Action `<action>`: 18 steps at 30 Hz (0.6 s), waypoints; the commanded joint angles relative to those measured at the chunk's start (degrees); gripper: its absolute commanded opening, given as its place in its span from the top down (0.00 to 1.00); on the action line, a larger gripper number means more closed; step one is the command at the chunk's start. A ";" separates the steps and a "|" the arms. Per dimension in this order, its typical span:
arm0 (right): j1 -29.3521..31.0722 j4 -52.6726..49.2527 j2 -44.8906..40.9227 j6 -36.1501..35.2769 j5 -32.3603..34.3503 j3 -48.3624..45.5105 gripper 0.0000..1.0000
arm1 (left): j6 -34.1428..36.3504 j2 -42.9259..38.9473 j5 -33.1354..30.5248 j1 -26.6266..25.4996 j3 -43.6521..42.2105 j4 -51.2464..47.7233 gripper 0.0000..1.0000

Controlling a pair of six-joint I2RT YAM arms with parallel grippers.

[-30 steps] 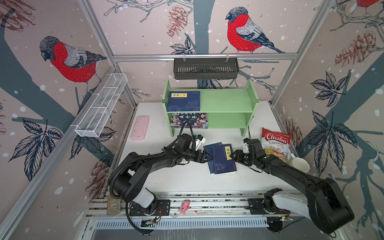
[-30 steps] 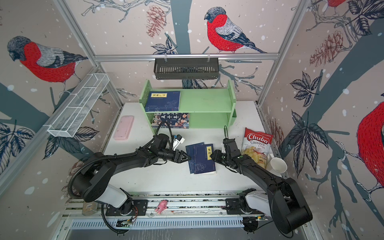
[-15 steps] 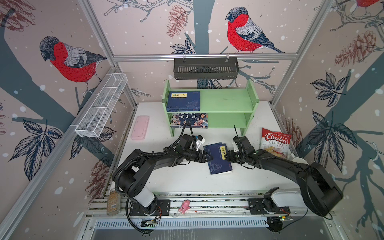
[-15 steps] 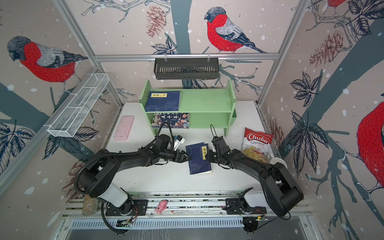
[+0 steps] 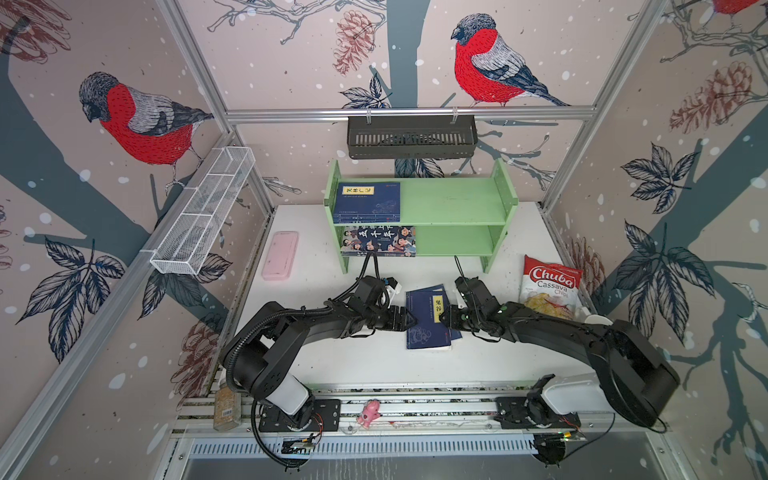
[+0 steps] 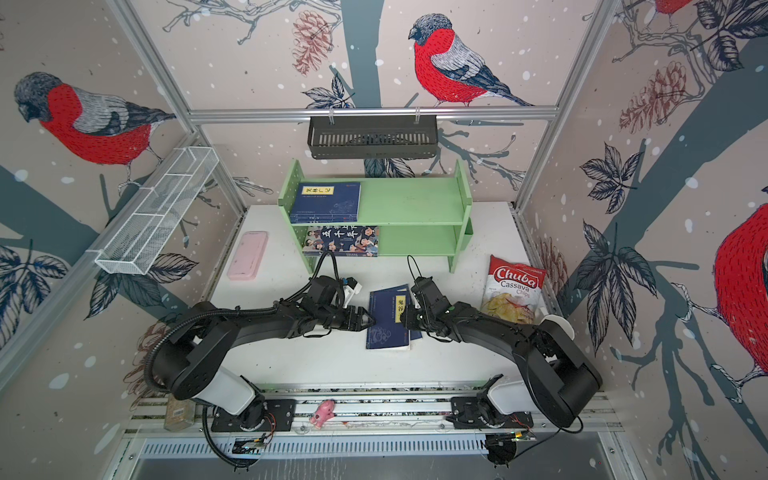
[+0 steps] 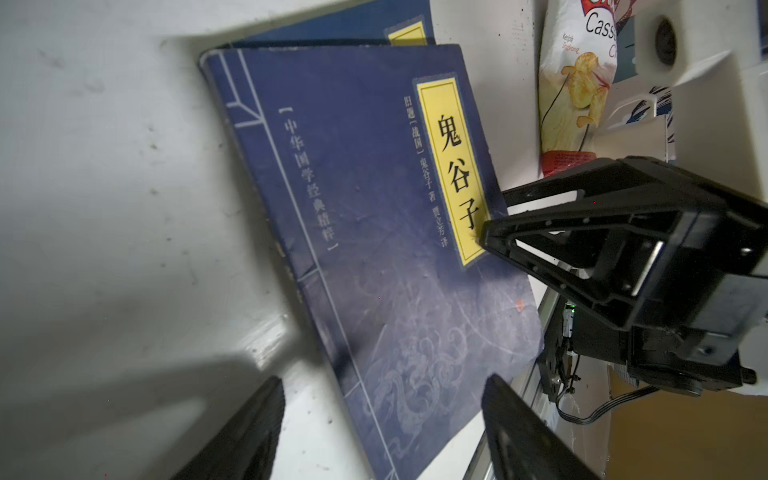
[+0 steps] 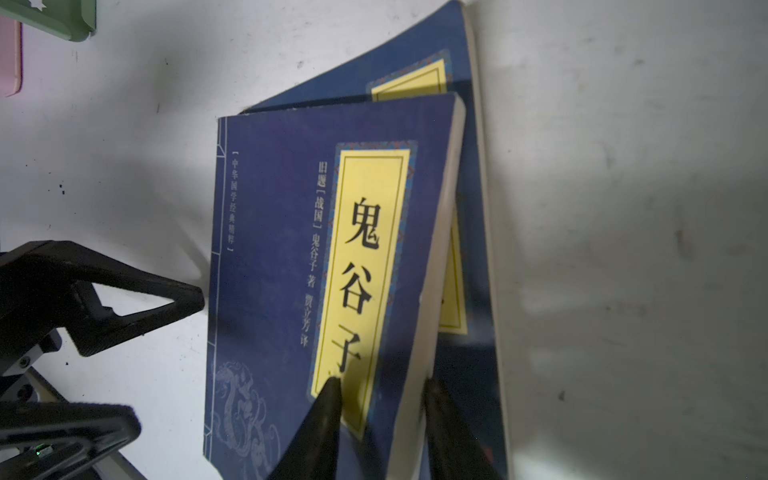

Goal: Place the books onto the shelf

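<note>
On shelf (image 5: 457, 203): navy stack (image 5: 368, 201) top tier, cartoon book (image 5: 378, 241) lower tier. Left to do: two navy books (image 5: 426, 332) on table (image 5: 332, 365) before shelf. Right end effector (image 5: 443, 316) pinches top book (image 6: 384, 328) edge; left end effector (image 5: 411, 320) wide, beside spine.

right pincer (image 8: 382, 397) advanced, clamped top book (image 8: 270, 257)

Both top views are bright, evenly lit and sharp, with wide-angle stretch toward the corners. The wrist views are dimmer: soft shadows pool on the desk (image 7: 104, 208), the navy book (image 8: 270, 249) reads sharp, and the nearest foreground blurs.
</note>
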 commanded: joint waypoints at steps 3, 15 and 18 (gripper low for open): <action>0.89 4.12 1.67 2.17 0.07 -0.35 0.64 | -2.51 1.54 2.76 -0.07 -1.19 3.57 0.26; 1.50 7.52 2.96 3.35 -2.59 -1.06 0.64 | -7.61 3.44 9.24 0.02 -2.84 10.22 0.40; 1.47 7.48 2.95 3.43 -2.70 -1.06 0.64 | -7.70 3.23 9.33 0.26 -2.19 9.46 0.45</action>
